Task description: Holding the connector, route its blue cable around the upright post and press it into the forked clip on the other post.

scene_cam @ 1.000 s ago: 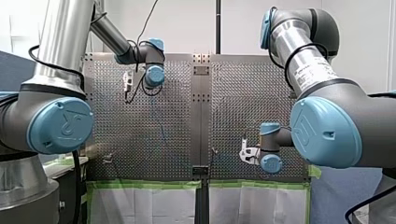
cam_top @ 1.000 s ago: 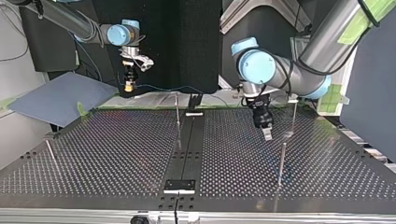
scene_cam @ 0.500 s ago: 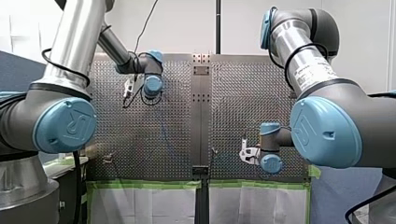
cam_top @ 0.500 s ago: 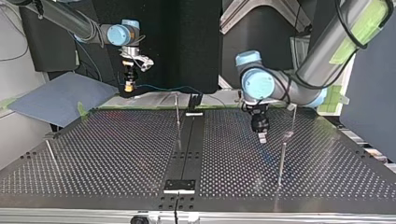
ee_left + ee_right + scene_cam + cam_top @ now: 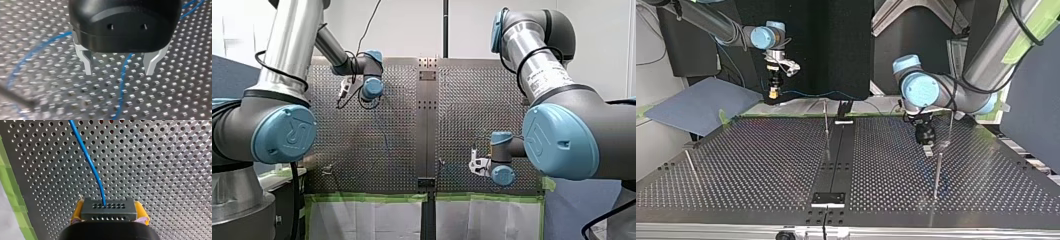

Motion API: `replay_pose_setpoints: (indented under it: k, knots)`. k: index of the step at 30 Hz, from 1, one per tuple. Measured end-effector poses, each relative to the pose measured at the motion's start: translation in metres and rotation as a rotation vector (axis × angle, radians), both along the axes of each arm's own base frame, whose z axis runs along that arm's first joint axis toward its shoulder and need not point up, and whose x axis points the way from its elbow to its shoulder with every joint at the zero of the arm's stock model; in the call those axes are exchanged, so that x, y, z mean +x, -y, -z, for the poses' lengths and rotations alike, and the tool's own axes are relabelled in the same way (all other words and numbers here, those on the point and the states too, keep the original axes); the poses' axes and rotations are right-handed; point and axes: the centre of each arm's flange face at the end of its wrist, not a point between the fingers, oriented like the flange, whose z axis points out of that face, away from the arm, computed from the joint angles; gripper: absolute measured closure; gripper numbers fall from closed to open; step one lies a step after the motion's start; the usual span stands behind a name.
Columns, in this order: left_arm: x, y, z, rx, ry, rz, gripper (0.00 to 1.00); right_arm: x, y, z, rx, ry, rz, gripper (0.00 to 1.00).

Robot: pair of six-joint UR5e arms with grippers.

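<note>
Now you see the left pincer pointing down, spread wide, over the one blue cable. The right pincer pinches the single connector near the surface's taped edge. Four posts stand on it.

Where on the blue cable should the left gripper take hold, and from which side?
Probably the straight stretch of the blue cable that runs between the open fingers of my left gripper, taken from above. It seems to lie flat on the perforated table with one finger each side, so closing pinches it.
</note>
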Motion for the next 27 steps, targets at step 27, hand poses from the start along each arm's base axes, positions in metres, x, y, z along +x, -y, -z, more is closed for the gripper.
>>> replay_pose_setpoints:
  k: [27]
  knots:
    - [-0.003, 0.025, -0.023, 0.014, 0.090, 0.144, 0.00, 0.000, 0.000, 0.002, 0.000, 0.003, 0.000, 0.98]
